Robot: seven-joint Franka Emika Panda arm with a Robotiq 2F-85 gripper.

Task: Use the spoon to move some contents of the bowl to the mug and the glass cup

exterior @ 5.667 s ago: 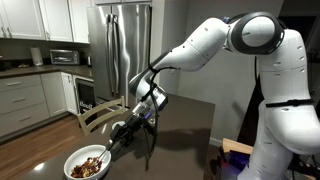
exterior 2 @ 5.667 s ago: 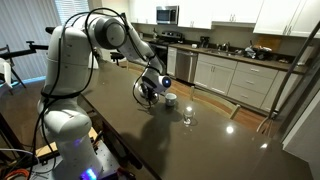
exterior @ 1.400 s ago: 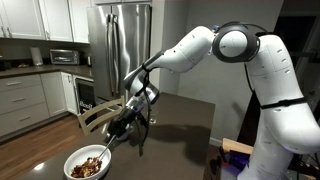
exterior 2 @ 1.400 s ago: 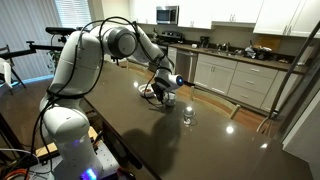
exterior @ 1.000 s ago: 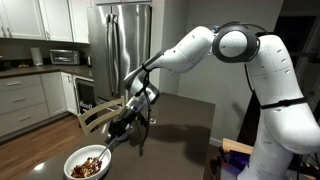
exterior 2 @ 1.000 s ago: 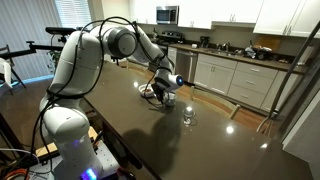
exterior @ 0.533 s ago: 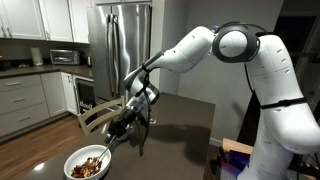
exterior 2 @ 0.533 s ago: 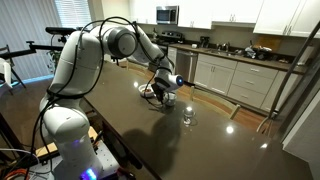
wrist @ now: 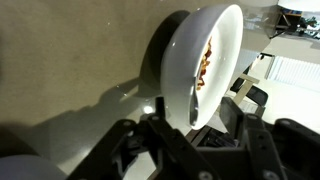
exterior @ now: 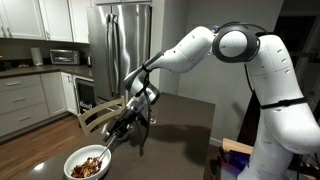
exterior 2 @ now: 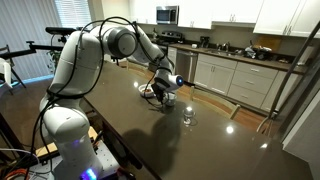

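- Down at the near edge of the dark table (exterior: 185,115) we see the bowl (exterior: 87,163), wide and white, with the contents (exterior: 88,165) heaped brown and reddish inside it.
- Just above the bowl's far rim hangs the gripper (exterior: 124,126), tilted down toward the dish.
- From it the spoon (exterior: 108,149) slants as a thin pale line down to the bowl.
- The pincer is apart, not clamped on the spoon; the wrist view shows only dark, blurred fingers (wrist: 150,140) in front of the bowl.
- In an exterior view we find the mug (exterior 2: 172,99) just beside the gripper, toward the table's edge that faces the kitchen counters.
- Near the mug, along that same edge, stands the glass cup (exterior 2: 187,116), upright and apart from it.
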